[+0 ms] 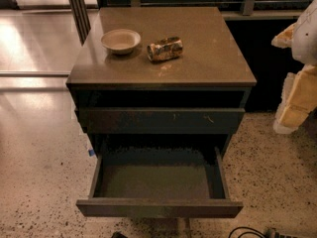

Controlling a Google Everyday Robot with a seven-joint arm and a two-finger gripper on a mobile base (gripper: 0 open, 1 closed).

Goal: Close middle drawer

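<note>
The middle drawer (158, 208) is pulled far out of the dark cabinet (163, 78), low in the camera view. Its plain front faces me and its dull olive-grey inner floor (158, 180) is bare. Above it sits another drawer front (161, 120) with pale scratch marks, only slightly out. My gripper (296, 100), white and yellowish, hangs at the right edge of the view. It is beside the cabinet's right side, higher than the scratched front, and apart from the open drawer.
On the cabinet top stand a pale bowl (121, 40) and a crushed can (165, 49) lying on its side. The floor is speckled terrazzo (39, 172). Dark cables (247, 232) lie at the bottom right. A railing and a dark wall are behind.
</note>
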